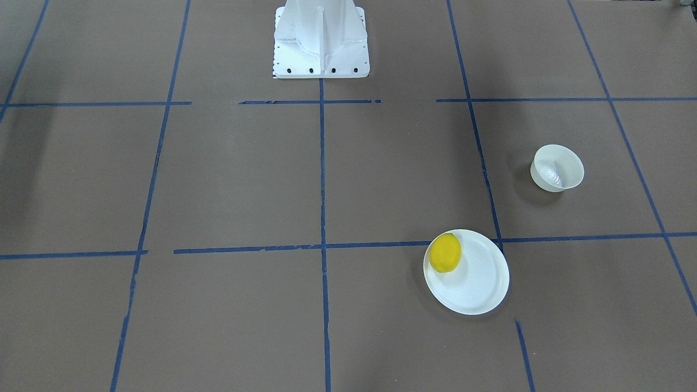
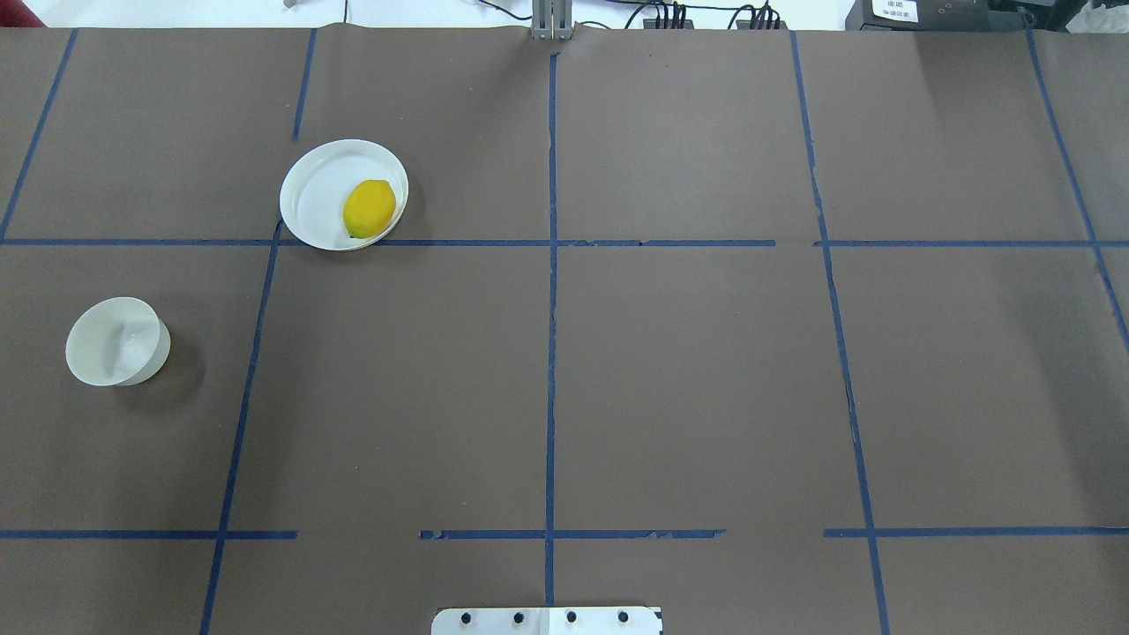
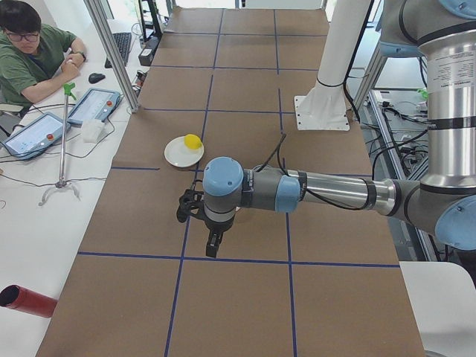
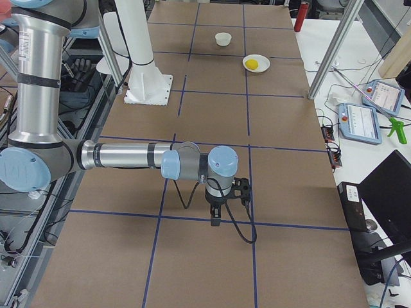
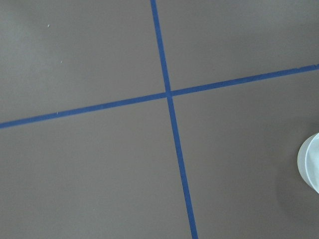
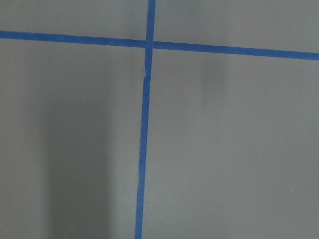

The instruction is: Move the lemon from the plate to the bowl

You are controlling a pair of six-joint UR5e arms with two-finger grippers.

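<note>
The yellow lemon [image 2: 369, 208] lies on the right part of the flat white plate [image 2: 317, 198], at the far left of the table in the overhead view. It also shows in the front view [image 1: 445, 253] on the plate [image 1: 479, 283]. The small deep white bowl [image 2: 116, 341] stands empty, nearer the robot and left of the plate; its rim shows at the right edge of the left wrist view [image 5: 310, 162]. My left gripper [image 3: 213, 244] hangs high above the table near the bowl's area. My right gripper [image 4: 216, 220] hangs above the table's other end. I cannot tell whether either is open or shut.
Brown paper with blue tape lines covers the table. The robot's white base [image 1: 321, 41] stands at the table's middle edge. A person [image 3: 33, 52], tablets and a stand are on the side bench in the left side view.
</note>
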